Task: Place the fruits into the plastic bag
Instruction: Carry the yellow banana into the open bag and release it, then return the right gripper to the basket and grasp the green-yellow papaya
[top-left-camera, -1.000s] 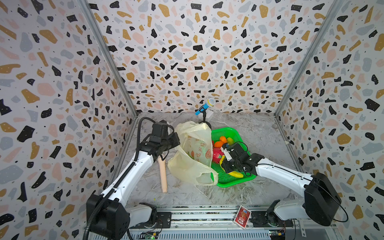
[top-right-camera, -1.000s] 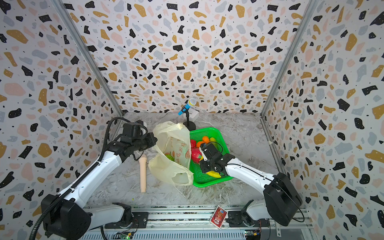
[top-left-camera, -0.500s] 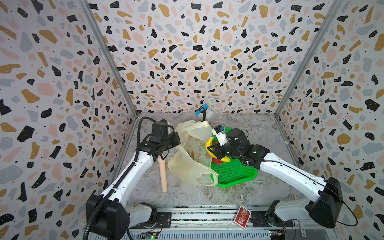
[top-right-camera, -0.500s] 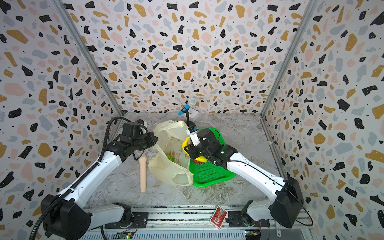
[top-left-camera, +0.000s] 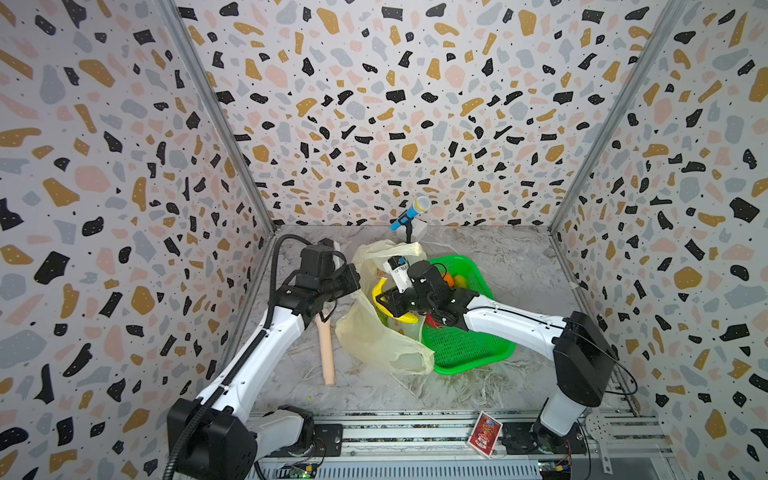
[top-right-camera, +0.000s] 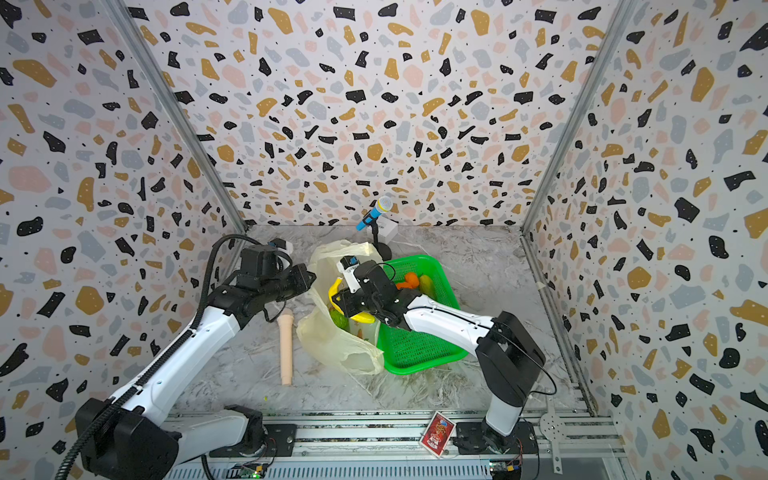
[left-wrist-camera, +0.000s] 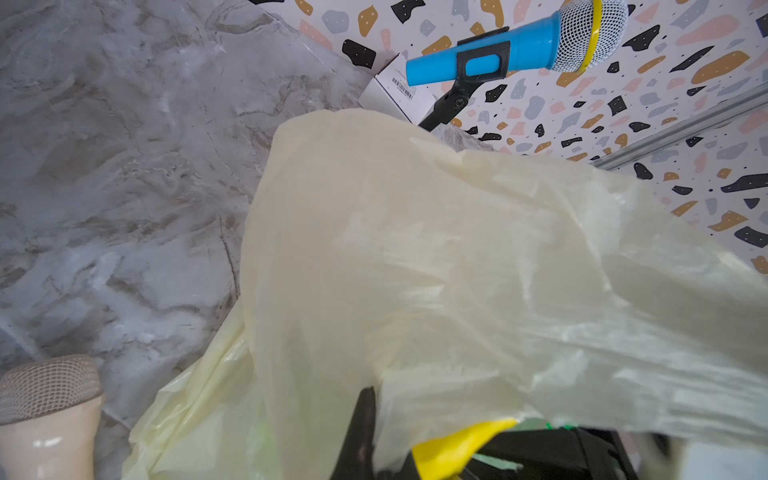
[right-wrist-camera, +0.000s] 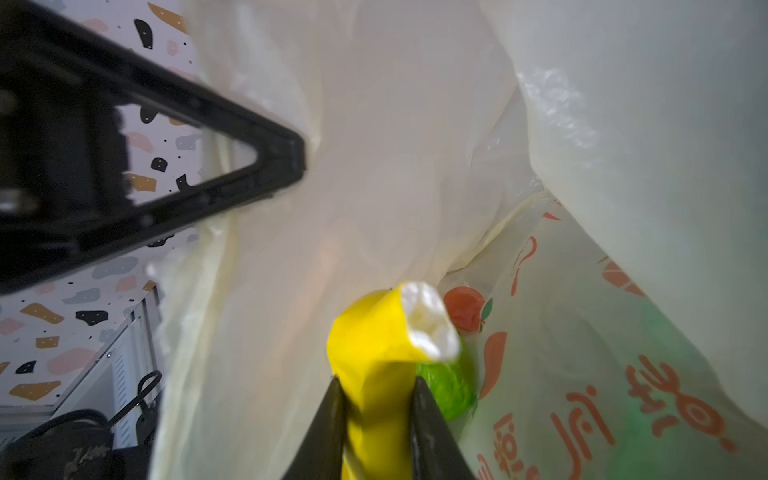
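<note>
The pale-yellow plastic bag (top-left-camera: 374, 345) (top-right-camera: 332, 349) (left-wrist-camera: 415, 249) stands left of the green basket (top-left-camera: 465, 349) (top-right-camera: 415, 351). My left gripper (top-left-camera: 356, 279) (top-right-camera: 311, 281) (left-wrist-camera: 368, 415) is shut on the bag's upper edge and holds its mouth up. Over that mouth my right gripper (top-left-camera: 390, 302) (top-right-camera: 345, 304) (right-wrist-camera: 376, 380) is shut on the yellow banana (top-left-camera: 379, 291) (top-right-camera: 333, 291) (right-wrist-camera: 382, 340). A bumpy green fruit (right-wrist-camera: 451, 386) (top-right-camera: 338, 320) lies inside the bag under the banana. An orange (top-left-camera: 446, 279) (top-right-camera: 409, 279) and a yellow-green fruit (top-right-camera: 426, 284) lie at the basket's far end.
A beige cylinder (top-left-camera: 326, 349) (top-right-camera: 286, 345) (left-wrist-camera: 45, 415) lies on the marble floor left of the bag. A blue toy microphone (top-left-camera: 409, 212) (top-right-camera: 374, 212) (left-wrist-camera: 515, 45) on a stand is behind the bag, by a white box. A red card (top-left-camera: 484, 428) rests on the front rail.
My right gripper lifted the banana out of the basket and carried it left, up to the bag's mouth. The left arm has stayed where it was, holding the bag.
</note>
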